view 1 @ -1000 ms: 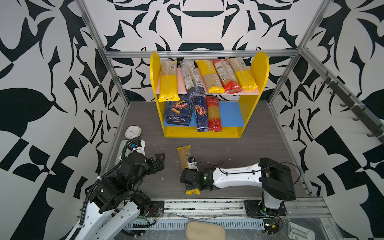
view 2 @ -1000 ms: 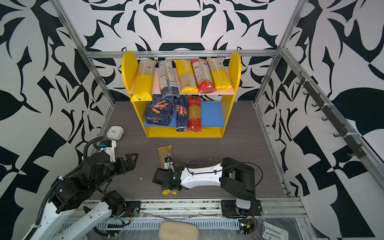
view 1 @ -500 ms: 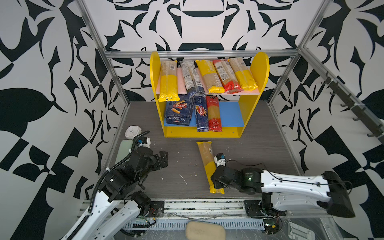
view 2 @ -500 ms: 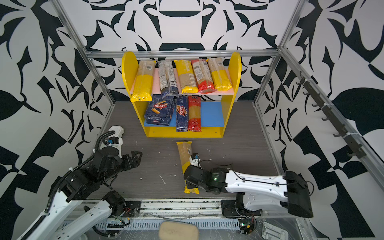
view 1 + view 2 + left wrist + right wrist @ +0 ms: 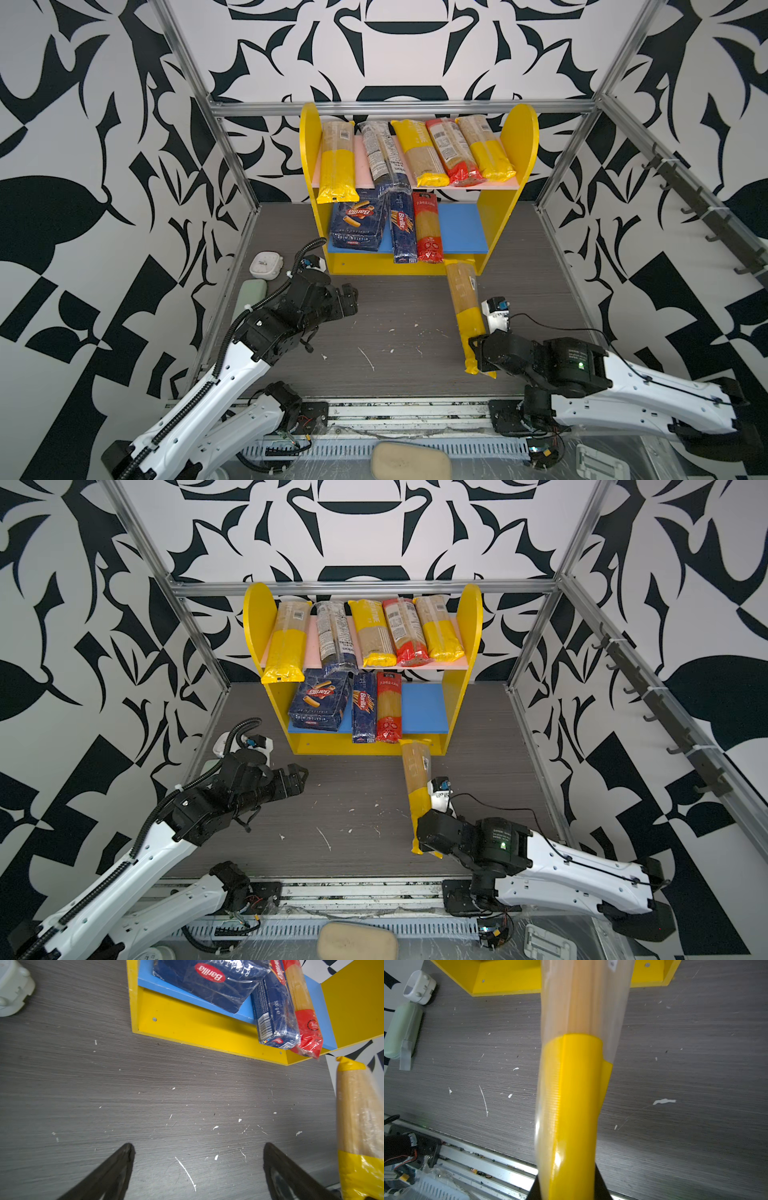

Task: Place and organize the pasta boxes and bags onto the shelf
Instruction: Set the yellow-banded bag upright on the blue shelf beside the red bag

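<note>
In both top views my right gripper (image 5: 477, 351) was clamped on the yellow end of a spaghetti bag (image 5: 463, 297). Its fingertips were hidden behind the wrapper and the gripper body. The bag slanted away from me, and its far end overlapped the yellow front of the shelf (image 5: 517, 137) at the right side of the lower board. I could not tell whether it touched. My right arm lay low, folded, its elbow out to the right and its forearm reaching back left to the bag. My left gripper (image 5: 348, 296) hung apart and empty over the table (image 5: 386, 332), its arm bent at the elbow and partly covering a pale green case (image 5: 248, 293).

In the left wrist view my two left fingers (image 5: 122, 1159) stood wide, cut off by the frame edge, with bare table between them. The rigatoni pack (image 5: 209, 980), the narrow Barilla box (image 5: 272, 1014) and a red-ended bag (image 5: 305, 1028) lay on the blue board, each cropped. The held bag ran out of frame.

In the right wrist view the bag filled the middle, slightly blurred, and hid most of the shelf. Only dark slivers of my gripper showed beside the yellow end.
</note>
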Robot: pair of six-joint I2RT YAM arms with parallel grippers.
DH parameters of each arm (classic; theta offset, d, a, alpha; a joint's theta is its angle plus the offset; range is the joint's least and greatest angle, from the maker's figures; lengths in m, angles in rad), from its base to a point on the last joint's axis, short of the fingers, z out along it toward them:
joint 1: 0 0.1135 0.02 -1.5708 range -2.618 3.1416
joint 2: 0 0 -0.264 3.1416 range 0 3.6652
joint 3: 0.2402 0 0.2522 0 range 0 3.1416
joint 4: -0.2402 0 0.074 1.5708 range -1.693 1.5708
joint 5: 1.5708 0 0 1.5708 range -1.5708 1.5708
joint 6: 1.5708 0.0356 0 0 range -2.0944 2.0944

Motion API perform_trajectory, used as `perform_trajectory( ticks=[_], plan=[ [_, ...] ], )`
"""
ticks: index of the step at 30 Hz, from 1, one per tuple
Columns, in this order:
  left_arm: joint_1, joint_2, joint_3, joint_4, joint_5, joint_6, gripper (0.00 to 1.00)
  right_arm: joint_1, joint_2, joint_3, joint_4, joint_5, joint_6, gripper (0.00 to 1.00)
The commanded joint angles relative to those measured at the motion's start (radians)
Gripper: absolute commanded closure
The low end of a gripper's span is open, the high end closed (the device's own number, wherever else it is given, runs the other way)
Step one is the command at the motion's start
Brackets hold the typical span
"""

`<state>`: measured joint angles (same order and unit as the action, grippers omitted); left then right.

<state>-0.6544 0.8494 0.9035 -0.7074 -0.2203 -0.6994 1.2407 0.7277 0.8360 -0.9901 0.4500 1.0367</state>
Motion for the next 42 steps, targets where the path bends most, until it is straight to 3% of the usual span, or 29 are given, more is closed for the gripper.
perform_trajectory(
  ticks=[1, 9, 15, 30, 42],
  plan=[
    [0.002, 0.018, 0.038, 0.045, 0.021, 0.012, 0.01, -0.044, 0.006, 0.129, 0.051, 0.163, -0.101, 1.00],
    [0.002, 0.064, 0.065, 0.064, 0.013, 0.050, 0.01, -0.408, 0.168, 0.240, 0.180, -0.063, -0.364, 1.00],
    [0.002, 0.079, 0.093, 0.067, 0.002, 0.072, 0.01, -0.572, 0.344, 0.381, 0.265, -0.170, -0.512, 1.00],
    [0.002, 0.106, 0.112, 0.059, -0.035, 0.113, 0.01, -0.819, 0.659, 0.519, 0.517, -0.353, -0.698, 1.00],
    [0.002, 0.129, 0.149, 0.030, -0.064, 0.146, 0.01, -0.888, 0.798, 0.597, 0.574, -0.383, -0.738, 1.00]
  ],
)
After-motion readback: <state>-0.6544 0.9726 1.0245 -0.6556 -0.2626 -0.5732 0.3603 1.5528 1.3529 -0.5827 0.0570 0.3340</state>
